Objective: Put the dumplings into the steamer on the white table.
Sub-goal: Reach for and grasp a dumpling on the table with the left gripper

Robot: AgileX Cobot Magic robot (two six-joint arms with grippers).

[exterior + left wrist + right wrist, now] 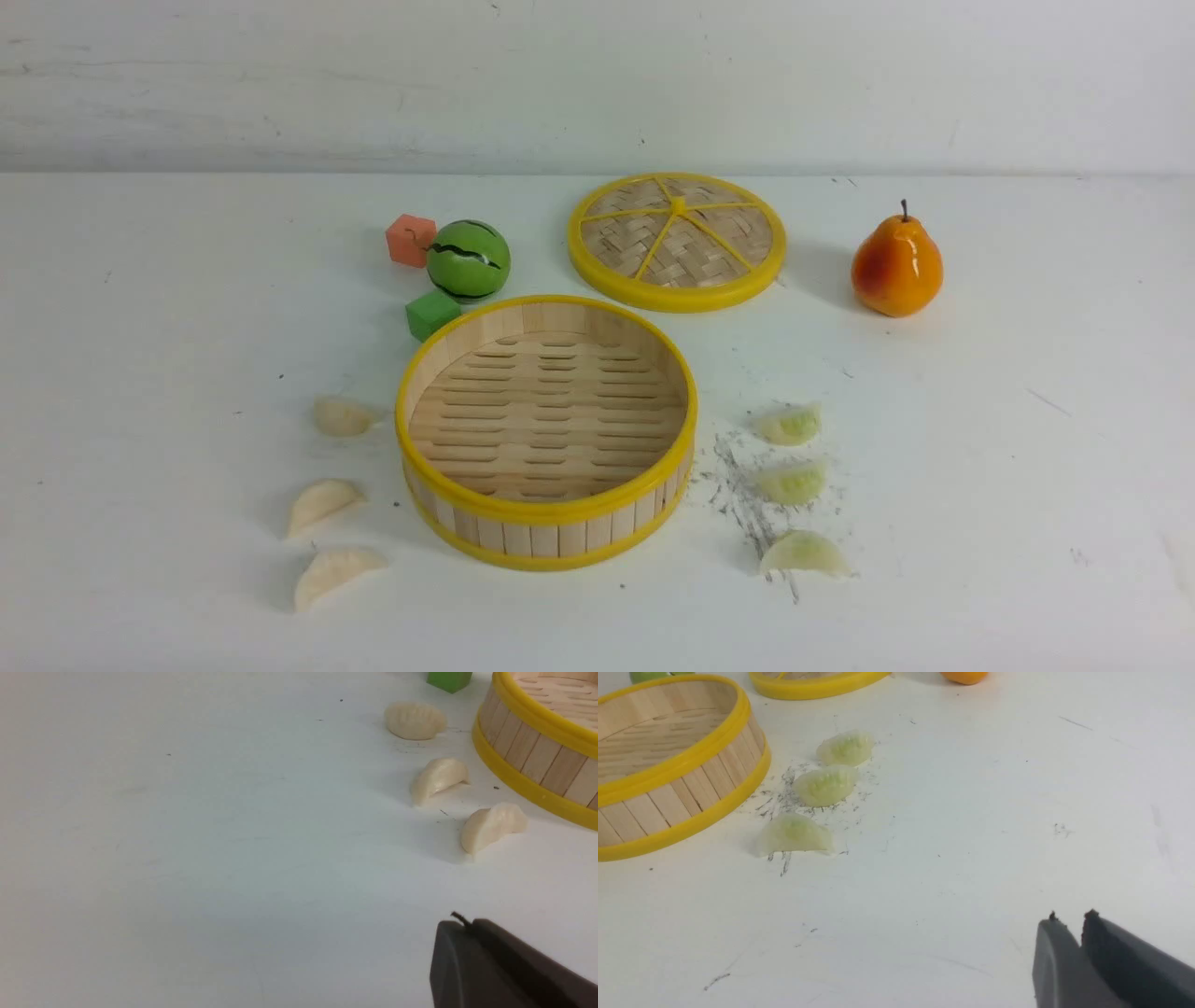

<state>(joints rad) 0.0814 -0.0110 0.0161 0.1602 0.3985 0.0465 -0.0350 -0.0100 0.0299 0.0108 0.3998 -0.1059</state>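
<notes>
Scuffed white table (980, 485) bears slatted wooden steamer (546, 518).

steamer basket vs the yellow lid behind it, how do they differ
The steamer basket is a deep open ring with a slatted wood floor and upright strip wall; the lid is a flat woven disc with yellow spokes. The basket sits nearer the camera between the dumplings; the lid lies farther back, beside the pear. Both are round, yellow-rimmed and hold nothing.

A plain white wall (597, 84) with faint smudges rises behind the tabletop (140, 327), meeting it in a soft shadowed seam; lighting is even.
</notes>
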